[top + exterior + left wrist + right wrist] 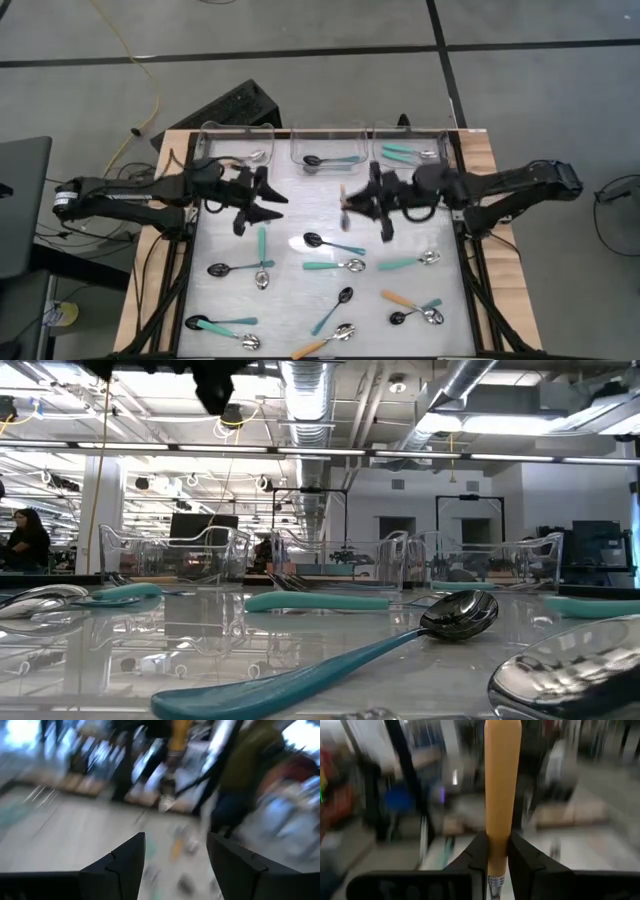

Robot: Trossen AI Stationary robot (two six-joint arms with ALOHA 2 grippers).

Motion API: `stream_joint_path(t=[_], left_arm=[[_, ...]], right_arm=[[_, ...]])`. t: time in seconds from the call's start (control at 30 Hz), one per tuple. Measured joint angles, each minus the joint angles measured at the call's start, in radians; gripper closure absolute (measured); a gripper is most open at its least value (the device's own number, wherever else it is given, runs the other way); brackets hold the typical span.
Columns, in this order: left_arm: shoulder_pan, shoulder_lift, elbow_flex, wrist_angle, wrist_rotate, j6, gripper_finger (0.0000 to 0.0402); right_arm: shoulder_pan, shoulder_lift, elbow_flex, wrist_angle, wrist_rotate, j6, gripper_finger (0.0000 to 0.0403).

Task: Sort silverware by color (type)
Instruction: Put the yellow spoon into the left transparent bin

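Carrying step: an orange-handled spoon is clamped in the right gripper; my judgement is that it is on its way to a bin.
High view: the right gripper hangs over the middle of the table, with the spoon's orange handle showing just beyond its fingertips. The left gripper hangs opposite, nothing between its fingers. Three clear bins stand along the far edge past both sets of fingertips, each with a spoon or two inside. About a dozen loose spoons lie on the table on the near side of the fingers.
Low view: neither gripper's fingers can be made out; only dark arm parts show at the upper edge. A teal-handled spoon with a dark bowl lies close to the lens, bins behind it.
Left wrist view: the fingers stand well apart and empty, with blurred table beyond them.
Right wrist view: the fingers are closed on the handle near its neck, and the orange shaft rises straight up from between them, a grip the overhead picture barely shows.
Next move calls for: choosing the bin for this type; the left bin holds orange, so the choice is that bin.
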Motion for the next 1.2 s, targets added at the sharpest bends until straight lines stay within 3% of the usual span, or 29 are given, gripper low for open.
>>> stream_joint_path(t=[0.13,0.27,0.5,0.83,1.1,1.2], left_arm=[[-0.009,0.044,-0.156,0.508,-0.024,-0.123,0.0205],[-0.007,0.102,-0.189,0.732,-0.058,-0.168,0.0205],[-0.007,0.209,-0.143,0.734,0.045,-0.258,0.0205],[-0.008,0.302,-0.108,0.712,0.020,-0.295,0.0205],[-0.007,0.310,-0.108,0.557,-0.126,-0.222,0.0205],[-0.007,0.310,-0.108,0.520,-0.195,-0.201,0.0205]], right_arm=[[-0.071,0.086,0.002,0.330,-0.141,0.063,0.0333],[-0.105,0.211,0.000,0.516,-0.256,0.194,0.0333],[-0.144,0.385,-0.001,0.775,-0.350,0.262,0.0333],[-0.200,0.469,0.000,0.761,-0.342,0.369,0.0333],[-0.202,0.461,0.001,0.532,-0.090,0.375,0.0333],[-0.201,0.460,0.001,0.482,-0.053,0.399,0.0333]])
